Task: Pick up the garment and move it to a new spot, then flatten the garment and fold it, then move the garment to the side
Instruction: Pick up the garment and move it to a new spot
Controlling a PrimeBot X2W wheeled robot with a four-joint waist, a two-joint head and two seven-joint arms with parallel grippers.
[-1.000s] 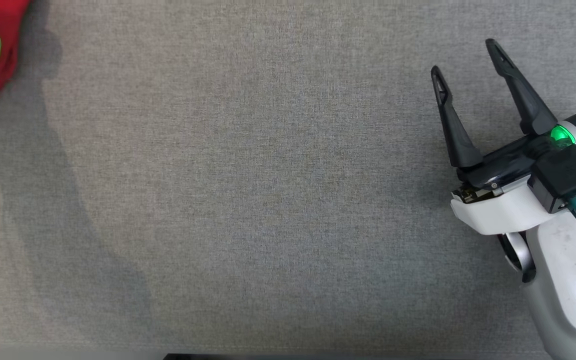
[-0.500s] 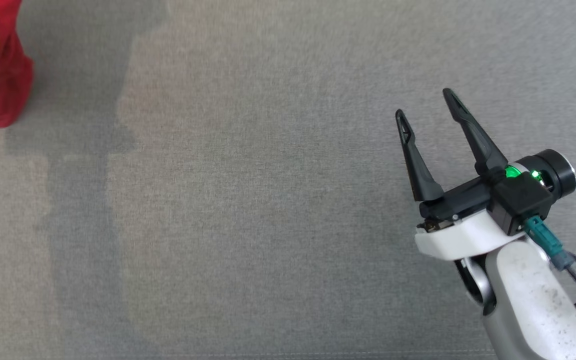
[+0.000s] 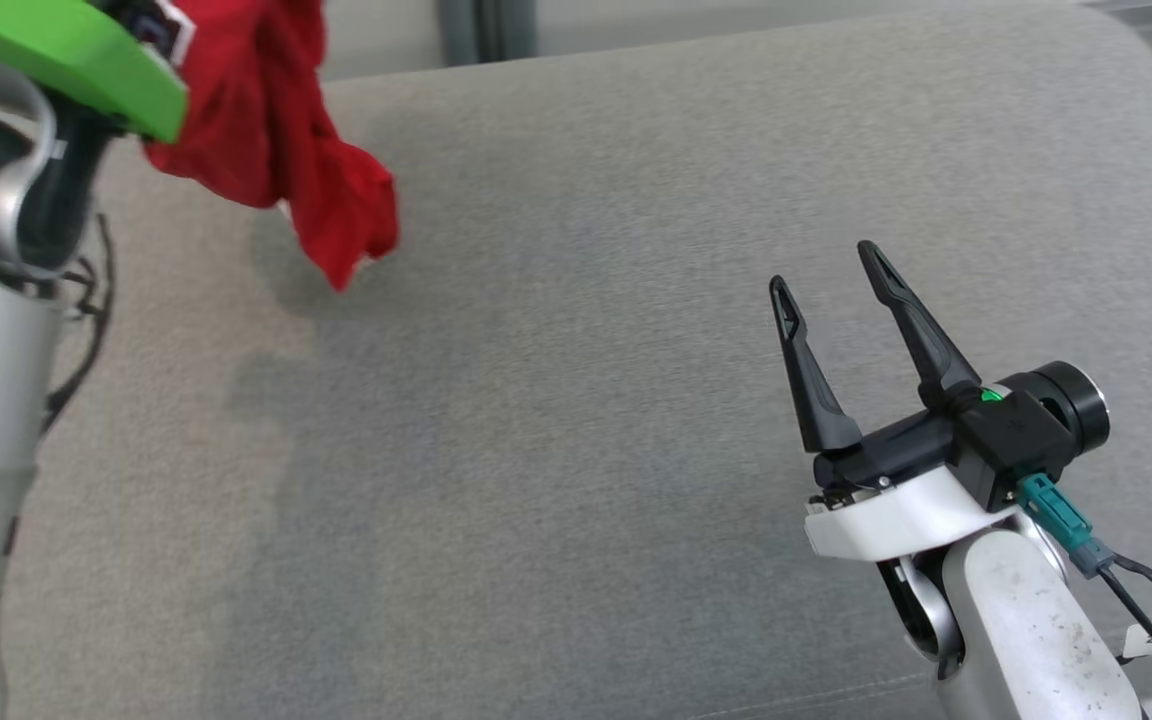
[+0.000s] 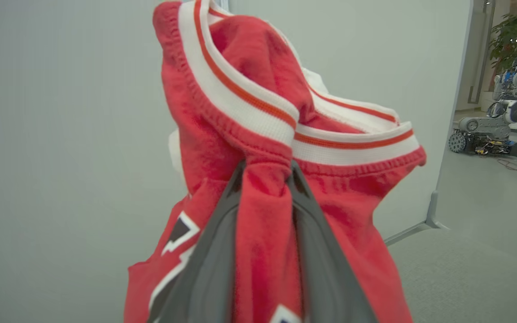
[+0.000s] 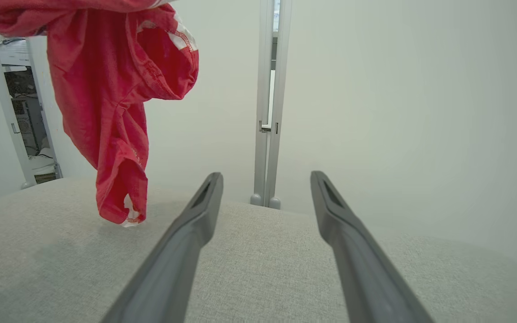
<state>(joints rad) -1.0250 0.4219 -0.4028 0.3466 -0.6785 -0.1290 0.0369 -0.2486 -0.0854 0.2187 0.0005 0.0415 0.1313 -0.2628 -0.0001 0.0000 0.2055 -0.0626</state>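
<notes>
Because the red jersey (image 3: 266, 130) is clamped just below its striped collar (image 4: 240, 103) by the left gripper (image 4: 265, 167), it is held hanging over the far left of the grey upholstered surface (image 3: 576, 420), ready to be set down. The right gripper (image 3: 824, 267) is held spread wide and empty at the right, probably so a loose edge can be caught.

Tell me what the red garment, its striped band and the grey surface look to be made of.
Red garment: soft knit cloth, matte and slightly fuzzy; it hangs in limp folds. Likely cotton or a blend, not certain.
Band: ribbed knit, white with an orange stripe; fine ridges show.
Grey surface: woven upholstery-like fabric, matte, with a heathered fleck; its rounded edge suggests padding beneath.
</notes>
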